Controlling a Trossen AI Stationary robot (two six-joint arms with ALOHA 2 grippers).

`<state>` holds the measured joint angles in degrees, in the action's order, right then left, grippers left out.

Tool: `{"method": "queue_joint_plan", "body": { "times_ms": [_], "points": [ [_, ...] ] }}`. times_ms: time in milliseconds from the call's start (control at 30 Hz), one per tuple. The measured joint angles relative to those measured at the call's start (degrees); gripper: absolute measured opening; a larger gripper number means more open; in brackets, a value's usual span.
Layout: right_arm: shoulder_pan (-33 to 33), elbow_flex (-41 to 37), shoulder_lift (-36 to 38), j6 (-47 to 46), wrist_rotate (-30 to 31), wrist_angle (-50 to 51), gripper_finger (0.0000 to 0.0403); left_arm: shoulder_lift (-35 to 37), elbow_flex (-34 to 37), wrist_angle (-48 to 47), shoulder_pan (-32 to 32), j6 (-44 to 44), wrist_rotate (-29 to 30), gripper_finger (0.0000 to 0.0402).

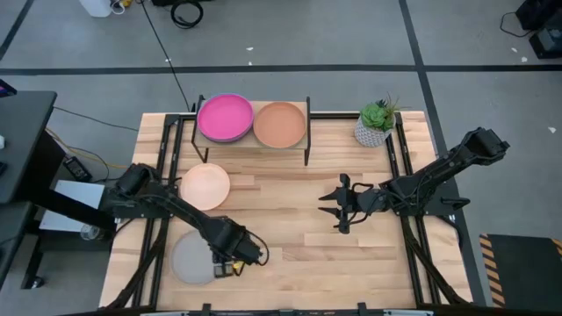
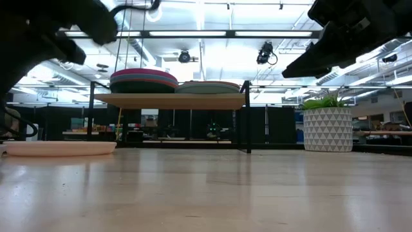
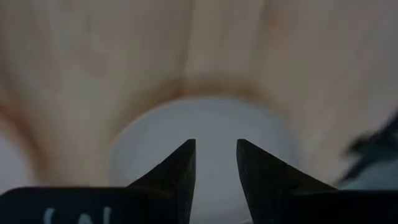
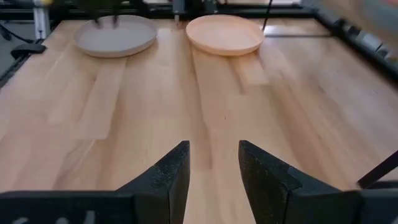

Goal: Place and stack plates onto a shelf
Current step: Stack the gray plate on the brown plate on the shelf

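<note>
High view shows two plates on the table: the grey plate (image 1: 191, 258) just under the left gripper (image 1: 230, 264), the cream plate (image 1: 205, 187) farther behind it. On the shelf (image 1: 253, 140) stand two stacks, magenta plate (image 1: 225, 116) and terracotta plate (image 1: 279, 124) on top. Left fingers are slightly spread, holding nothing. The right gripper (image 1: 338, 204), slightly spread and holding nothing, hovers mid-table, its arm stretched out.
</note>
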<state>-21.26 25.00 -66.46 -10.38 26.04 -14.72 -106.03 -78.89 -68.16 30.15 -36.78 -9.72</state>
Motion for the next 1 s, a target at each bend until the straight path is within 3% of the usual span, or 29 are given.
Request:
{"method": "queue_joint_plan", "body": {
  "times_ms": [267, 500, 667, 1000],
  "points": [
    [5.4, 0.0, 0.0, 12.8, 0.0, -9.8, 0.0144, -0.1, 0.0, 13.0, 5.8, -24.1, -3.9, 0.0123],
    [11.4, 0.0, 0.0, 21.1, -2.9, -17.9, 0.0144, -0.8, 0.0, 14.2, 10.3, -38.7, -3.2, 0.0123],
    [15.3, 0.0, 0.0, 21.3, -9.7, -19.6, 0.0144, -0.8, 1.1, 15.1, 11.2, -46.8, -1.8, 0.0123],
    [18.4, 0.0, 0.0, 21.2, -14.6, -19.6, 0.0144, -0.8, 6.8, 19.6, 11.0, -52.9, 0.7, 0.0123]
  ]
}}
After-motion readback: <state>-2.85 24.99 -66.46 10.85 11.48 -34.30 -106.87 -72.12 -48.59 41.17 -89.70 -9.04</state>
